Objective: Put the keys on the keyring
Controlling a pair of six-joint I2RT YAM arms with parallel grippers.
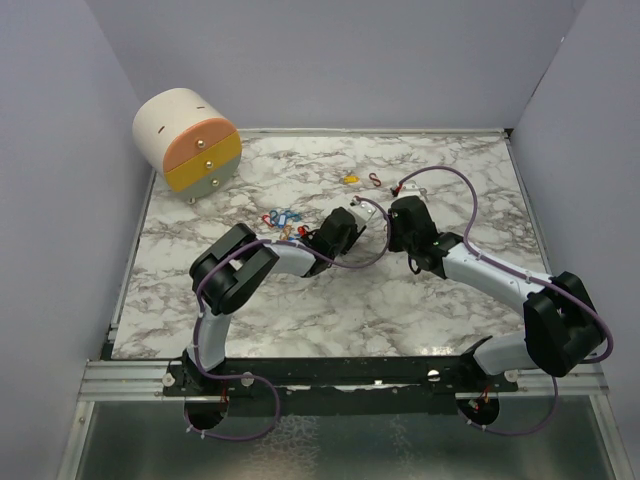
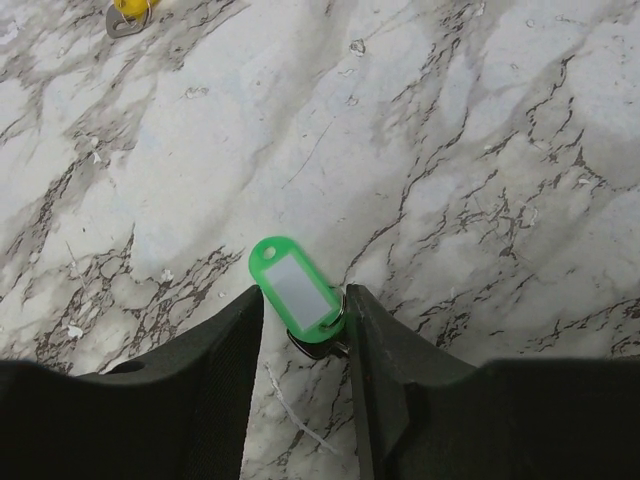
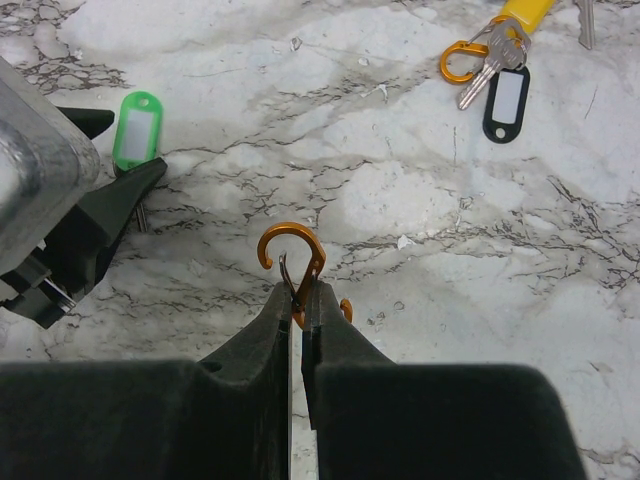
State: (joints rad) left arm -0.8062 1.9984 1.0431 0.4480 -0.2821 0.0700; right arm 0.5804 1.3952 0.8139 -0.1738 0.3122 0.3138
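Orange metal carabiner keyring [image 3: 291, 262] clenched in right pincer [image 3: 302, 296]; left pincer [image 2: 305, 296] is closing on green plastic key tag [image 2: 293, 283]. Threading judged pending: next, align tag's ring with keyring gate.

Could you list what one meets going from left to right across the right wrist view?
green key tag → orange clip → second orange clip → black key tag
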